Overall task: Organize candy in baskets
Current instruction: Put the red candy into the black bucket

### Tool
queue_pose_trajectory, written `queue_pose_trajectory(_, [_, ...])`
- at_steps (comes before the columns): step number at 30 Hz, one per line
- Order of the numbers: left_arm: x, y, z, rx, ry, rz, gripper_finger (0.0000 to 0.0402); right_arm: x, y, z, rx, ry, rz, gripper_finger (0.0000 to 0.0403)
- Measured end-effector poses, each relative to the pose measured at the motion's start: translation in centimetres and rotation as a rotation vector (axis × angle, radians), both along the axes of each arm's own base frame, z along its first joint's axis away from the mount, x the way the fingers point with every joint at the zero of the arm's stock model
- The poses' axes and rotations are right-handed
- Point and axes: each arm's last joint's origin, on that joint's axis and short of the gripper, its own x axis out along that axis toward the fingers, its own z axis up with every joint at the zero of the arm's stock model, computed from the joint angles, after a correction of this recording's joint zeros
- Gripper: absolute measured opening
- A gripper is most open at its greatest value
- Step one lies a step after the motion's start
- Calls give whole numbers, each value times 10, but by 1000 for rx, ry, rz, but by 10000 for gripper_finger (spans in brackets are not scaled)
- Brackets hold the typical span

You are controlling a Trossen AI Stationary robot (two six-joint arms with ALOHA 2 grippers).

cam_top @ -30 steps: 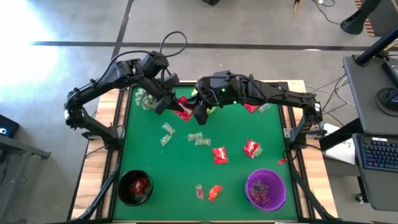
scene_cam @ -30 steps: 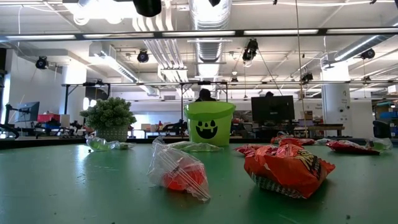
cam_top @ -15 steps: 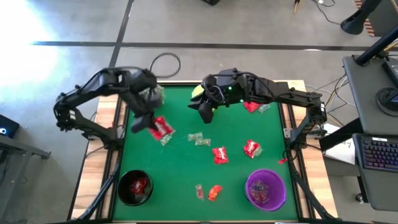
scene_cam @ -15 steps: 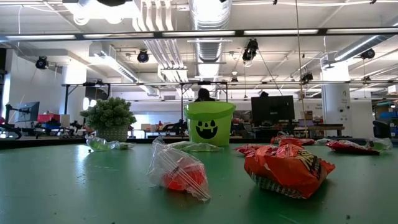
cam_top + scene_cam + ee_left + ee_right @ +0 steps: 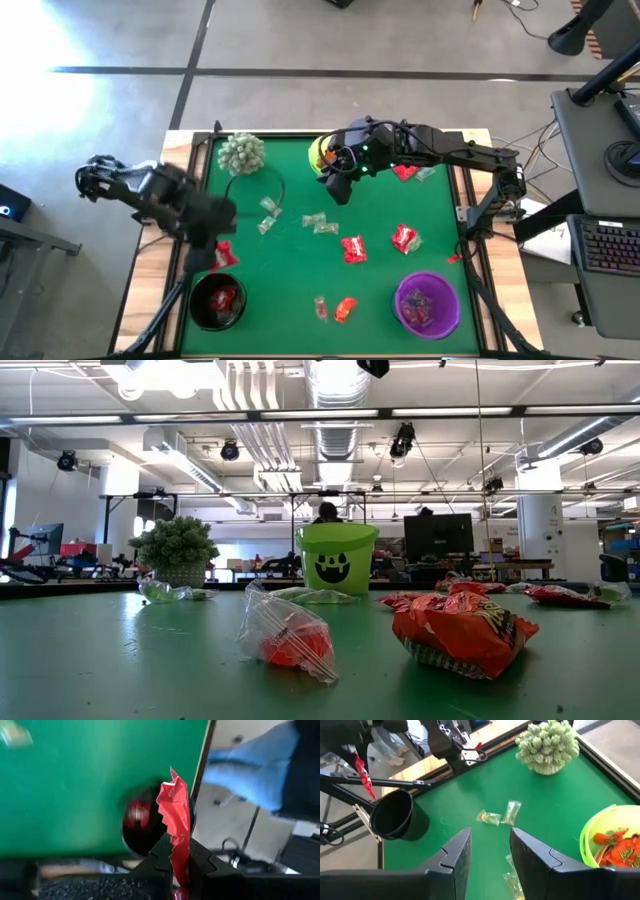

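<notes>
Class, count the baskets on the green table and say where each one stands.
3: the lime green basket at the far edge beside the right arm, the black basket at the near left corner, the purple basket at the near right corner.

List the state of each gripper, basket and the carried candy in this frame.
left gripper: shut on red candy, near the black basket.
right gripper: open, empty, beside the lime green basket.
black basket: upright, red candy inside.
lime green basket: upright, orange candy inside.
purple basket: upright, candy inside.
</notes>
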Motion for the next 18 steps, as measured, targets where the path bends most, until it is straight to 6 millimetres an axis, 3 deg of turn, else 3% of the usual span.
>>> queue_pose_trajectory(8, [-5,-44,-53,-113,51,-1,1,0,1,-1,-15,8,13,128])
queue_pose_trajectory(12, [-9,-57,-81,-133,144,40,1,-1,1,-1,-37,17,31,123])
queue_pose_trajectory(18, [-8,-67,-95,-200,195,68,8,-3,1,-3,-36,44,32,122])
